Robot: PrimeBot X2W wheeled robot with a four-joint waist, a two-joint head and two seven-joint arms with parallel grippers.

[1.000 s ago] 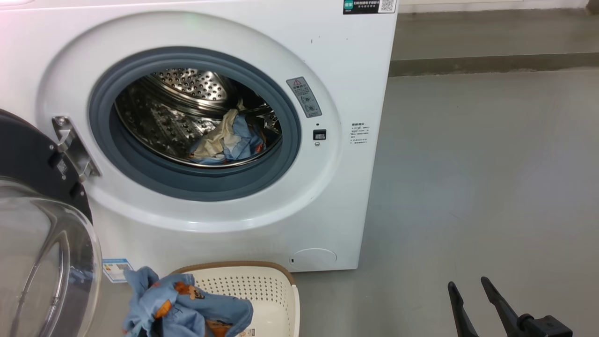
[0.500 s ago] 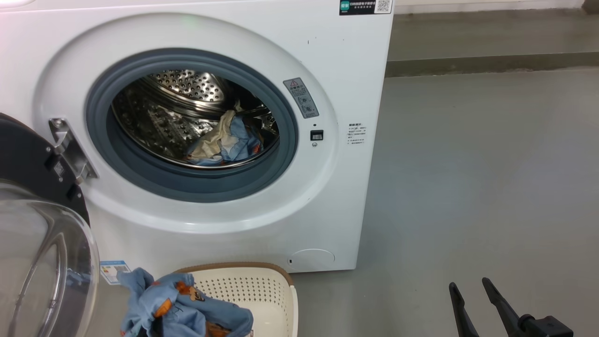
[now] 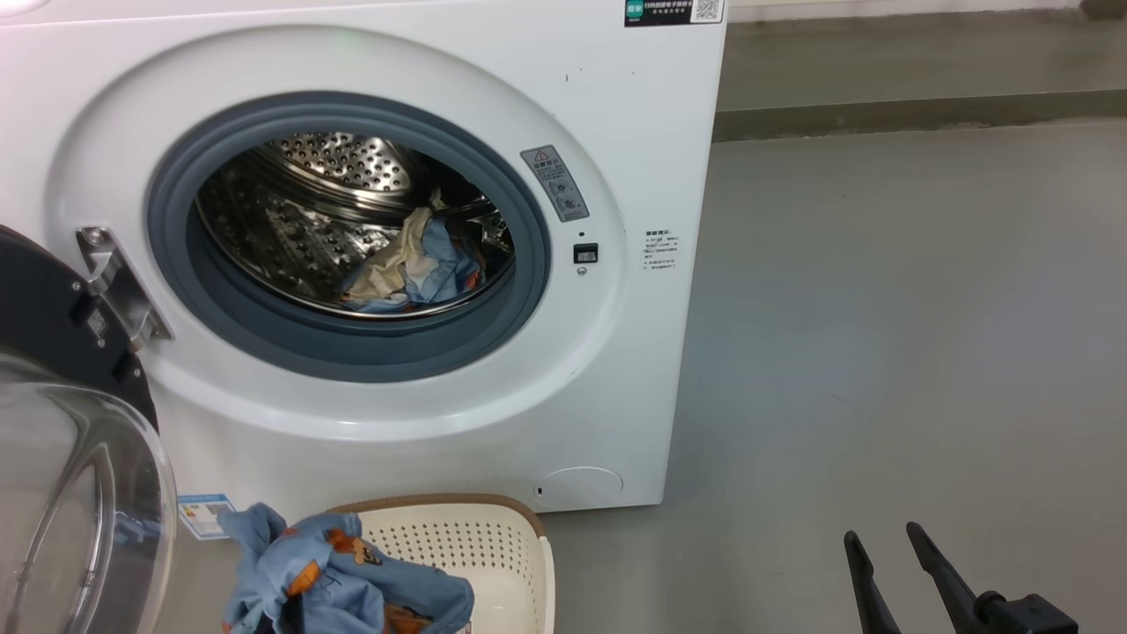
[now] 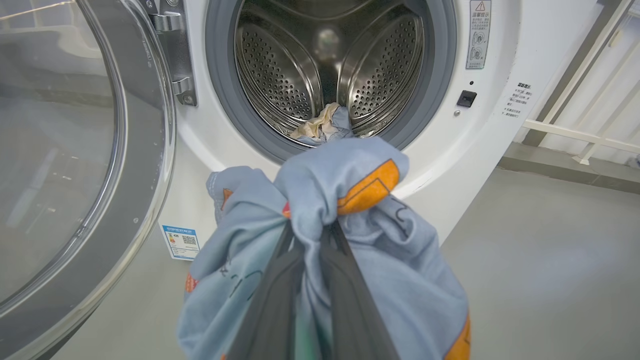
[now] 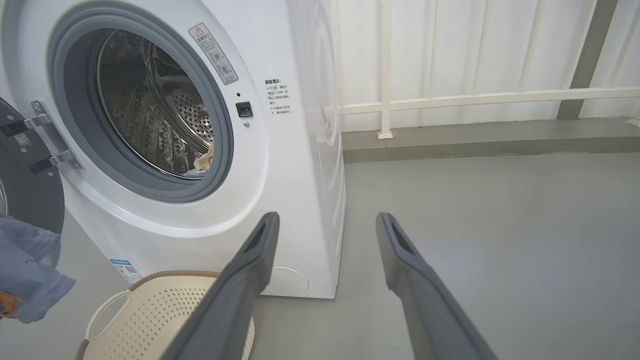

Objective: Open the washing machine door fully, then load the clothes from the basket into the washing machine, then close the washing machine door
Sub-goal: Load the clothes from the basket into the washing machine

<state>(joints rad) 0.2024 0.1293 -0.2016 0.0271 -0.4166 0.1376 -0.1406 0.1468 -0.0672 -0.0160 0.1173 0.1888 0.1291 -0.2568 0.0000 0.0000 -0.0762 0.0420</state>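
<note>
Head view drifting slightly sideways across big white front-loading washing machine (image 3: pixel 616 106); things themselves not shifting. Left gripper (image 4: pixel 311 235) staying clamped on soft blue bear-print clothes (image 4: pixel 350 180), bundle hanging just above left edge of small cream perforated plastic basket (image 3: pixel 493 537). Round glossy black glass-windowed door (image 3: pixel 53 493) standing open. Right gripper (image 5: pixel 326 220) idling, jaws wide, empty. Judgement: carry into drum pending.

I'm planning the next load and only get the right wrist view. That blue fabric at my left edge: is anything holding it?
Observer: Yes. The left end effector is shut on those soft blue bear-print clothes, which drape around it.
Operator: Is the round glossy black washing machine door clear of the opening?
Observer: Yes. The left wrist view shows its clear glass bowl swung wide, left of the grey rubber gasket.
</note>
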